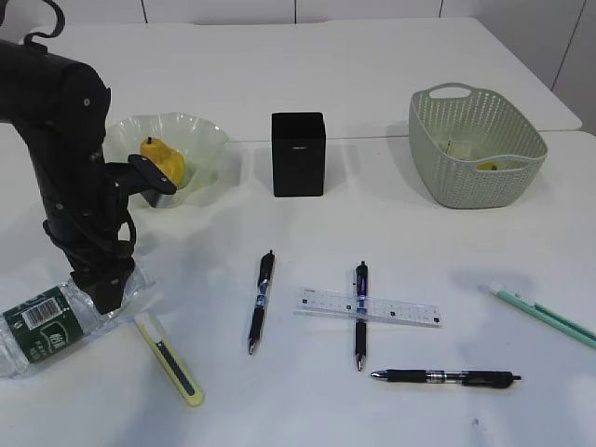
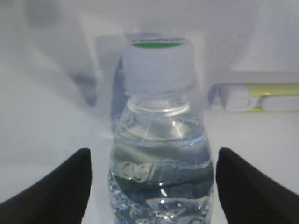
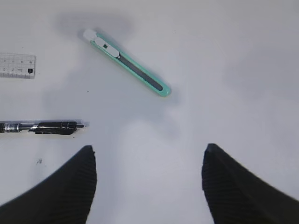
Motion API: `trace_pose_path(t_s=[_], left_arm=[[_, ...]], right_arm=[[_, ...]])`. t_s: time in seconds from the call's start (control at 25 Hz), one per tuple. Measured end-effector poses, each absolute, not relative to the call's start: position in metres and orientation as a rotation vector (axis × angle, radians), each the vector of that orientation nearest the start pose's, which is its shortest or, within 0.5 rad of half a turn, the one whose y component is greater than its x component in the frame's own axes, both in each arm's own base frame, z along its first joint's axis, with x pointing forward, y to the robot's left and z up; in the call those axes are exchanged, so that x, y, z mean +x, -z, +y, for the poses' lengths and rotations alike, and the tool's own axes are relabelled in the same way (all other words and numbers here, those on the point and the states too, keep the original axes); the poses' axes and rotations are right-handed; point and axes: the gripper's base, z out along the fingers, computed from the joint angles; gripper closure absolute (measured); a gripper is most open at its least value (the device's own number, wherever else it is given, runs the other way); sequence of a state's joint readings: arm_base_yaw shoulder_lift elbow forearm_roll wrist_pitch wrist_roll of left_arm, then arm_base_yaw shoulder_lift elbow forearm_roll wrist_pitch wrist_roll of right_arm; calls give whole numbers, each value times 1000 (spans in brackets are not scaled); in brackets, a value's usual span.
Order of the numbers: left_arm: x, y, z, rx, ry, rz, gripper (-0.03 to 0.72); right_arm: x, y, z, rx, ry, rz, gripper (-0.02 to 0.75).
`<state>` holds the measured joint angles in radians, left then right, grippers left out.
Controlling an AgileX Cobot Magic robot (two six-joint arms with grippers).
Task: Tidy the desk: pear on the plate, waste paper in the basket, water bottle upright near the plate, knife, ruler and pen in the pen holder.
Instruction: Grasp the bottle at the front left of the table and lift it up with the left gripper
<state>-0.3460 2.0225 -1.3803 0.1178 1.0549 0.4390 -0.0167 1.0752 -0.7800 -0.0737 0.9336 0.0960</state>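
- While the bottle (image 1: pixel 51 326) lies on its side at the near left of the table, the left gripper (image 2: pixel 149 186) straddles it with jaws wide, a finger on either side of the body and neither clearly touching; nothing is held yet.
- The step in hand looks like the bottle: the next move calls for closing on the body, lifting, turning it cap-up and standing it near the plate (image 1: pixel 209 140).
- The pear (image 1: pixel 163 158) already sits on the plate, and something pale lies in the basket (image 1: pixel 475 140), so those steps seem done.
- The right gripper (image 3: pixel 149 186) hangs with jaws wide and empty over bare table, a green knife (image 3: pixel 128 63) ahead of it.
- Still loose: a yellow knife (image 1: pixel 169 358) just beside the bottle, three pens, the first (image 1: pixel 261 300) lying alone, the second (image 1: pixel 360 315) crossing the ruler (image 1: pixel 368 307), the third (image 1: pixel 447 377) nearest the front.
- The black holder (image 1: pixel 298 154) stands upright mid-table, between plate and basket.
- The table (image 1: pixel 372 56) is plain white, with a white panelled wall behind.
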Motion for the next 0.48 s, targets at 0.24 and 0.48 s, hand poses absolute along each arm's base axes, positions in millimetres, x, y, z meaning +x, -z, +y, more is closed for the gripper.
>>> trace_pose_path(t_s=[0.24,0.48], left_arm=[[361,-143,-120,1323,-158,2931,100],[361,-142,-120,1325,-159,2934,100]], right_arm=[[187,-277,-9,111,70,2707,186],[187,-277,-9,111,70,2707,186]])
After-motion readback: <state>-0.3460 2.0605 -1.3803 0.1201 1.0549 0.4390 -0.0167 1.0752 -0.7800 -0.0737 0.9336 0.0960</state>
